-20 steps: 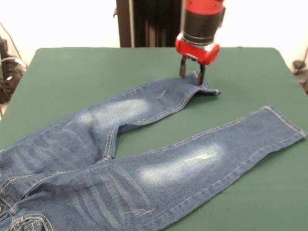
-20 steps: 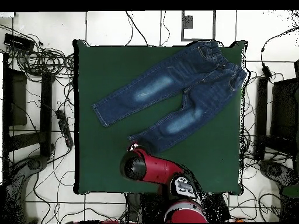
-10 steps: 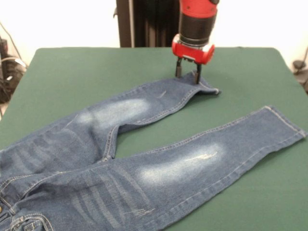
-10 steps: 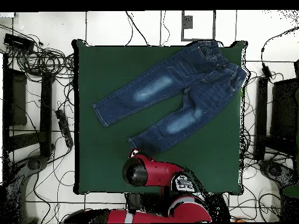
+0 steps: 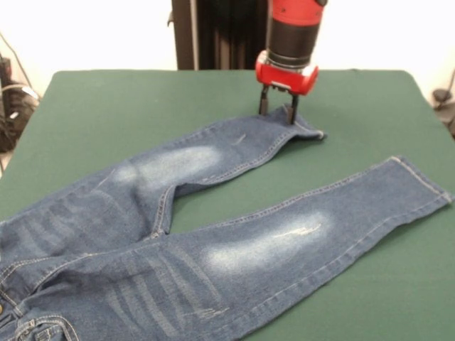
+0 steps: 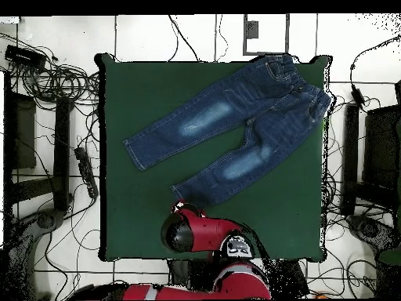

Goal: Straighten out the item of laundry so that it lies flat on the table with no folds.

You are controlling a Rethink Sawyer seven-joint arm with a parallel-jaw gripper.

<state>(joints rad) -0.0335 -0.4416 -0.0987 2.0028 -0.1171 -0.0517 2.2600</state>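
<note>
The item of laundry, a small pair of blue jeans (image 5: 213,213), lies spread on the green table (image 5: 106,106). Its waist is at the lower left, cut off by the picture's edge, and both legs run out to the right. The far leg ends at a hem (image 5: 307,128) that looks slightly turned up. My gripper (image 5: 276,111) hangs just over that hem's far edge, open, with nothing between its fingers (image 5: 262,106). In the overhead view the jeans (image 6: 235,125) lie diagonally and the red arm covers most of the gripper (image 6: 185,208).
Bare green felt (image 6: 133,227) surrounds the jeans on the table. Cables (image 6: 55,78) and dark equipment lie on the floor around it. The near leg's hem (image 5: 424,182) lies close to the table's right edge.
The gripper has shifted a little left and back from the far leg's hem, but the fingers are still at the hem's edge. The jeans have barely moved.
</note>
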